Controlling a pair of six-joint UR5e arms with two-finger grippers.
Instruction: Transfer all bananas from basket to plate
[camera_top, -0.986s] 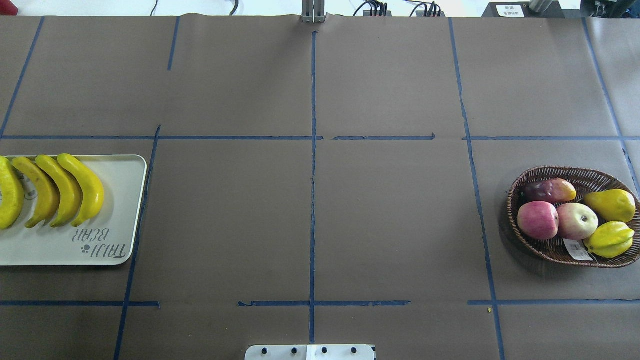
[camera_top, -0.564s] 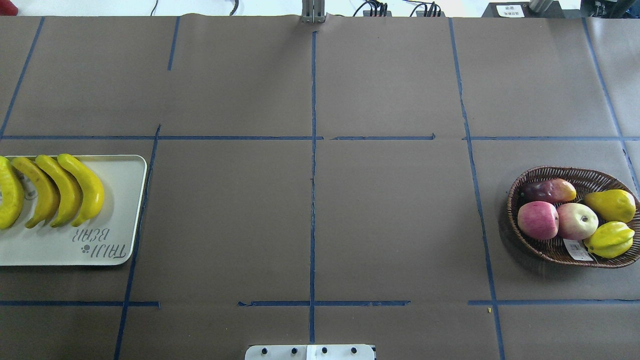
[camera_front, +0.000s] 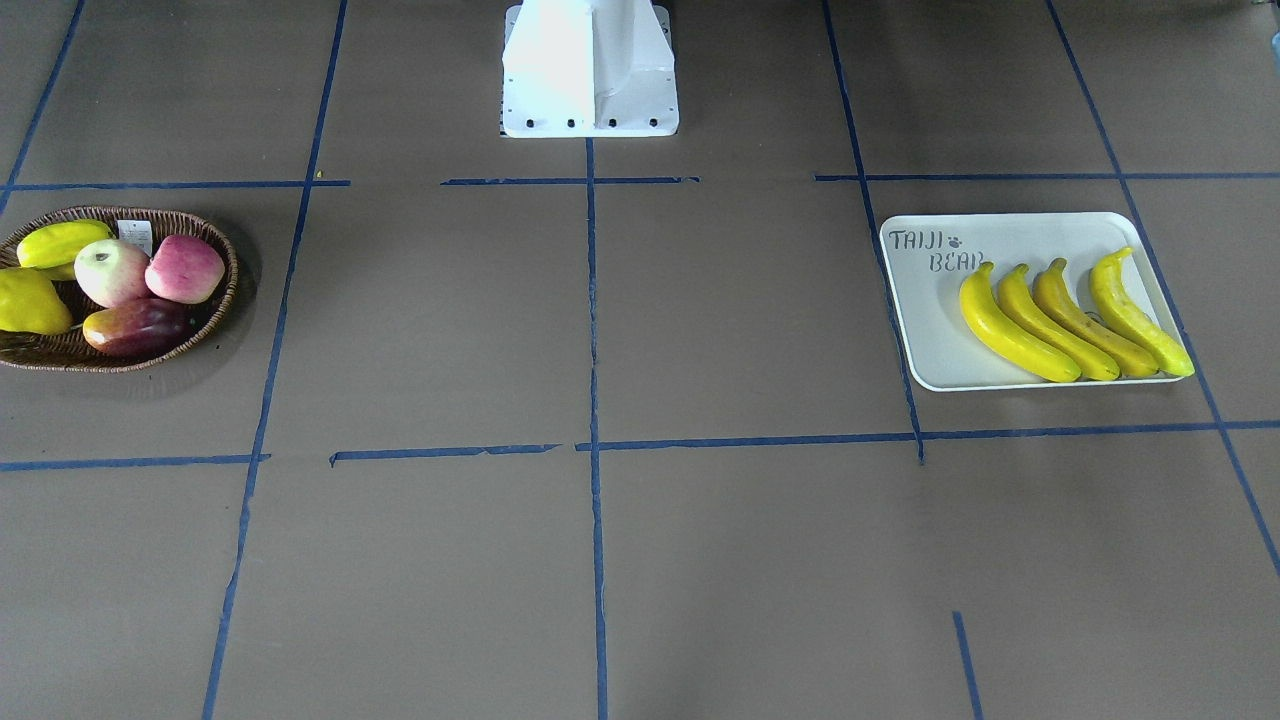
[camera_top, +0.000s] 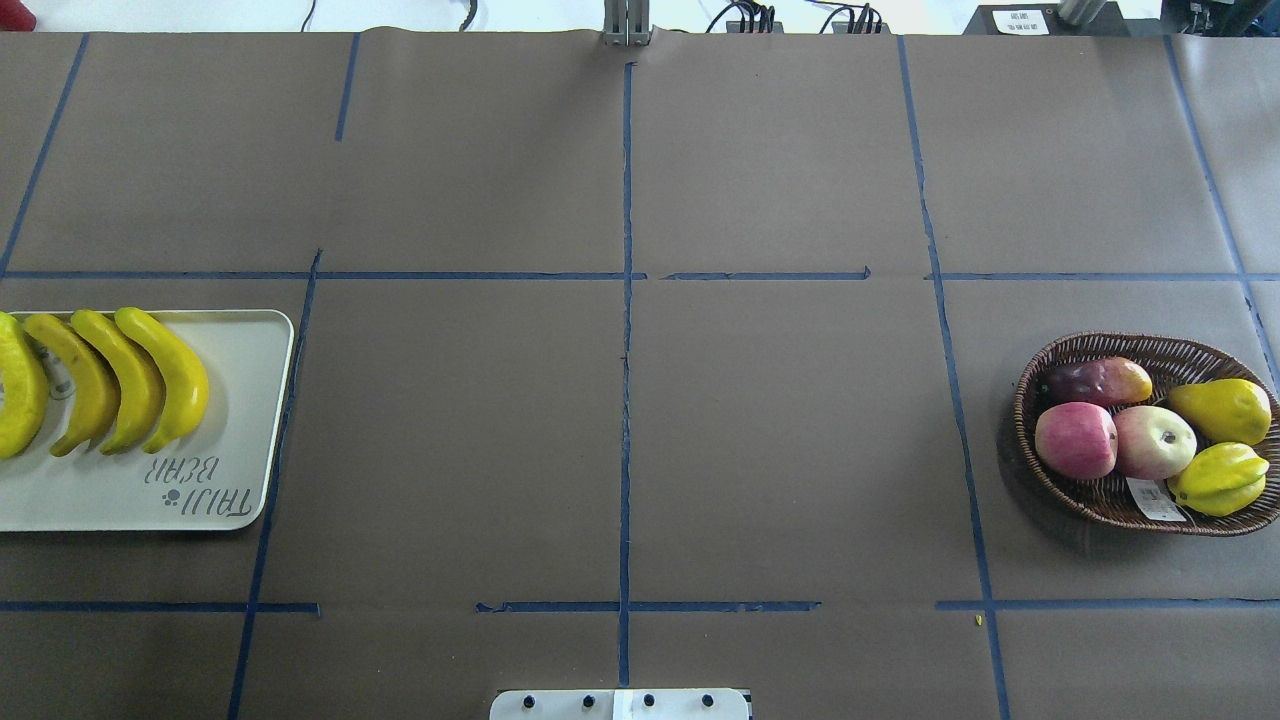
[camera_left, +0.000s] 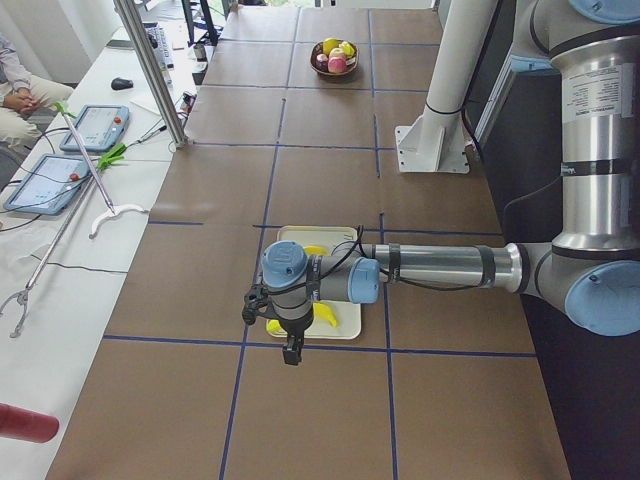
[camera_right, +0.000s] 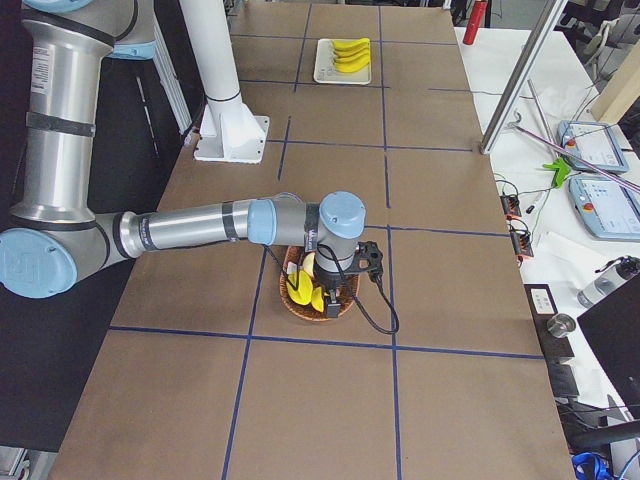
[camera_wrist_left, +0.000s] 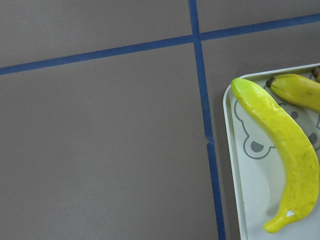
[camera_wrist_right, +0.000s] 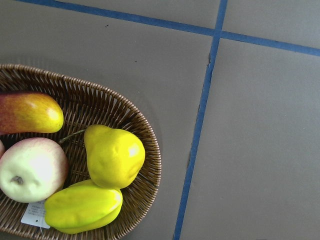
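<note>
Brown paper table (camera_top: 800, 450), blue tape (camera_top: 626, 400), plated bananas (camera_top: 187, 385)

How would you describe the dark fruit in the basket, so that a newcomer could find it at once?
Look at the wicker basket at the robot's right end of the table, far from the white tray. The fruit lies along the rim farthest from the robot. It alone is dark purple-red, fading to orange at one tip; its neighbours are pink apples and yellow-green fruits.

table (camera_top: 780, 440): brown paper, blue tape grid | plate (camera_top: 245, 420): left end | basket (camera_top: 1100, 346): right end
</note>
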